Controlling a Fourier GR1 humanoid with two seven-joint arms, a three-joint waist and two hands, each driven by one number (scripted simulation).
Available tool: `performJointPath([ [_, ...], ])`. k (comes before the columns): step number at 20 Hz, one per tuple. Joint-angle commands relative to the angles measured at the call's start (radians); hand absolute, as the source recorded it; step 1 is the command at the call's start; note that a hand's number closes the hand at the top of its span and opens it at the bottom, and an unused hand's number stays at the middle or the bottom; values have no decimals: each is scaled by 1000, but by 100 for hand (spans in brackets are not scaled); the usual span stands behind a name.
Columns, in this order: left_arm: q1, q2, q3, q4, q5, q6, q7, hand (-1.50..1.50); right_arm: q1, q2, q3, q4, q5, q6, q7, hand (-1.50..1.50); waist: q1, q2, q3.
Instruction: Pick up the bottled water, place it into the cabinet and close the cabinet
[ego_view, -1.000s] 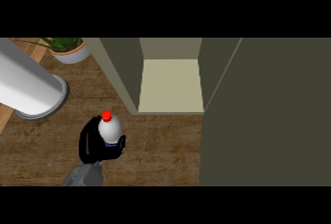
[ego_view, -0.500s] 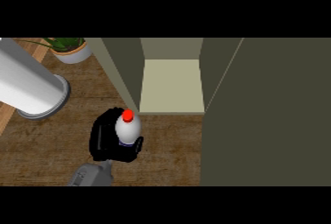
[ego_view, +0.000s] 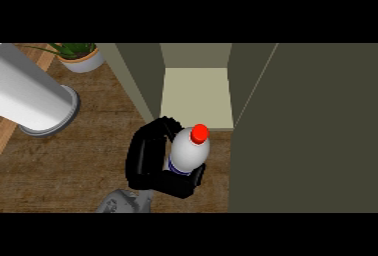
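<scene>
We log the left hand curled round the upright bottled water, red cap up, just near the open cabinet, above the wooden counter.

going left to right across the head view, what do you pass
white cylinder → potted plant → hand curled round the bottled water → open cabinet door
</scene>
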Motion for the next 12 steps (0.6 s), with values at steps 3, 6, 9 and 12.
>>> performJointPath([
  [3,-158,-7,-157,-51,-8,288,116,150,21,26,36,-110,-45,7,51,-150,-19,1,0],
  [6,-258,-7,-129,-23,-7,367,157,150,-9,3,-29,-63,-90,16,42,-150,-16,1,0],
  [9,-360,-7,-136,25,7,444,146,150,-35,19,16,-125,-81,-22,112,-150,-16,5,-1],
  [12,-451,-7,-94,156,21,459,148,150,-31,3,-48,-100,-120,-7,80,-150,-27,6,-1],
])
